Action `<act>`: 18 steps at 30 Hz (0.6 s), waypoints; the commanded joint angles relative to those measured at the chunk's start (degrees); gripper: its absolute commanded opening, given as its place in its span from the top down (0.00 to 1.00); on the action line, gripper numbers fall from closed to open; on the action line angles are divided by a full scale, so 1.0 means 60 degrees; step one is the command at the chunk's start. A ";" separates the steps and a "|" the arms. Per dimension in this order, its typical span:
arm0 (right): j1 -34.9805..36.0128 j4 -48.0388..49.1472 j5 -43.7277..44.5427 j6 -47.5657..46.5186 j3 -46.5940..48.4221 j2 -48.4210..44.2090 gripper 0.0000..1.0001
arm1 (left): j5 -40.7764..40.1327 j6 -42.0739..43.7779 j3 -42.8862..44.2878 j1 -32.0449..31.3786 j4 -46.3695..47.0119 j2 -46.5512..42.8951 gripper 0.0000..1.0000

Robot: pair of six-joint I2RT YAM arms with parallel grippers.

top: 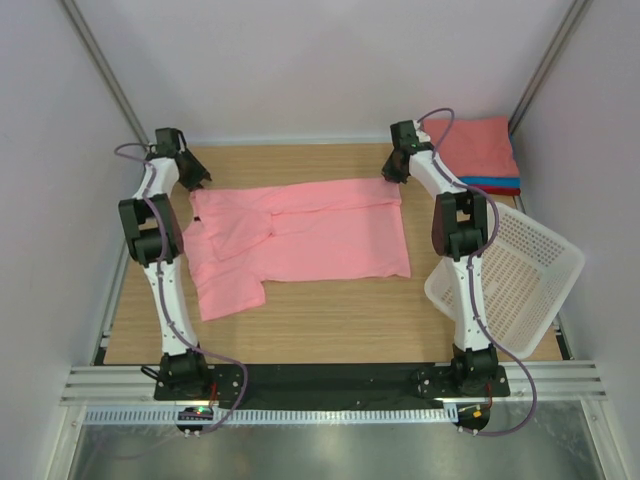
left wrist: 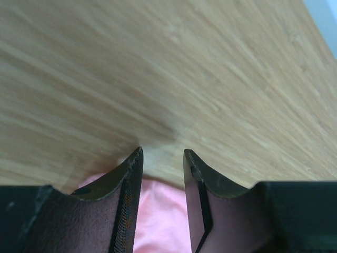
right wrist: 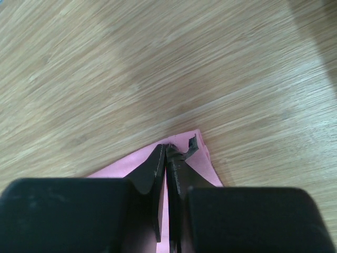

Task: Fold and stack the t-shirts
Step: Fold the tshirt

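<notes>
Partly folded, the salmon-pink t-shirt (top: 300, 235) lies spread, left side rumpled.

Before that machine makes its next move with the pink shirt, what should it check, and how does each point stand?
1. Right tool clamped on a corner of the pink t-shirt: ok.
2. Left tool clamped on the other far corner: not ok; its jaws stand apart, with cloth below them.
3. Shirt lying flat: not ok; its left part is rumpled and doubled over.
4. Bare table in front of the shirt for folding: ok.
5. Folded stack apart from the shirt: ok.
6. Basket steady at the right edge: cannot tell; it sits tilted.
</notes>
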 commanded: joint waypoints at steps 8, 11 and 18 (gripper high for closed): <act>-0.0186 0.0407 0.0138 0.0197 -0.0280 -0.0047 0.87 | 0.0106 0.1237 0.0899 0.0099 -0.0349 -0.0175 0.59; -0.0172 0.0334 -0.0038 0.0255 -0.0294 -0.0062 0.87 | -0.0949 0.1811 -0.0124 0.0084 -0.0397 -0.1493 0.54; -0.0172 0.0436 -0.0184 0.0079 -0.0821 -0.0296 0.87 | -0.1524 0.3174 -0.1211 0.0084 -0.0484 -0.2507 0.47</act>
